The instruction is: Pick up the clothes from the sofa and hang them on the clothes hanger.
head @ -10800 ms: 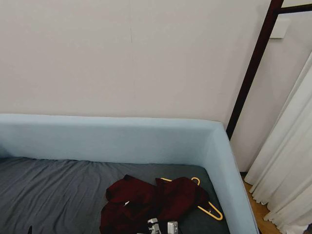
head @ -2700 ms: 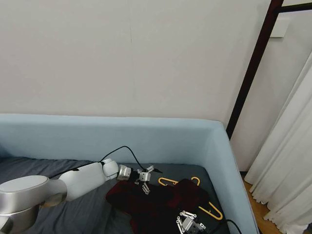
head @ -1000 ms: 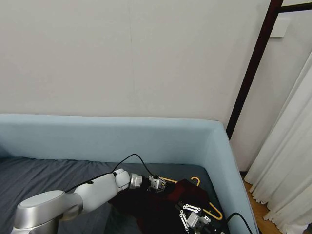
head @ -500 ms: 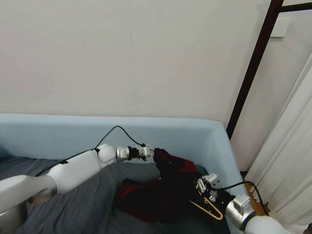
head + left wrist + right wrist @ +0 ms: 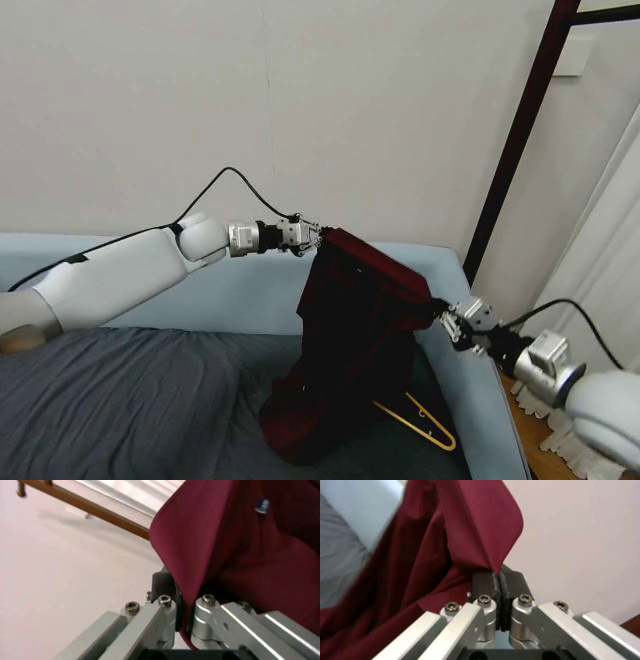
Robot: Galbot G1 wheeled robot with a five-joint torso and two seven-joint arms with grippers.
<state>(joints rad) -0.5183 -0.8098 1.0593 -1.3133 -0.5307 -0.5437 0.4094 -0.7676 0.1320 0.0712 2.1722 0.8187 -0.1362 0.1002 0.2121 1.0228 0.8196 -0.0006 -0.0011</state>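
In the head view the left gripper (image 5: 312, 238) is raised above the back of the sofa (image 5: 150, 290), its jaws clamped on one top corner of the dark red garment (image 5: 345, 340). The right gripper (image 5: 452, 322) sits lower, over the sofa's right arm, with its jaws pinching the opposite corner. The garment's top edge slants down from left jaws to right jaws and the rest hangs below, its lower end bunched on the grey seat. A yellow hanger (image 5: 418, 421) lies flat on that seat just beside the bunched end, under the right gripper and nearer to it than to the left. The dark rack post (image 5: 520, 130) stands beyond the sofa's right end, again on the right arm's side. In the left wrist view the jaws are closed on a fold of red cloth that runs straight out from them. In the right wrist view the pads meet on a pinched peak of the same cloth.
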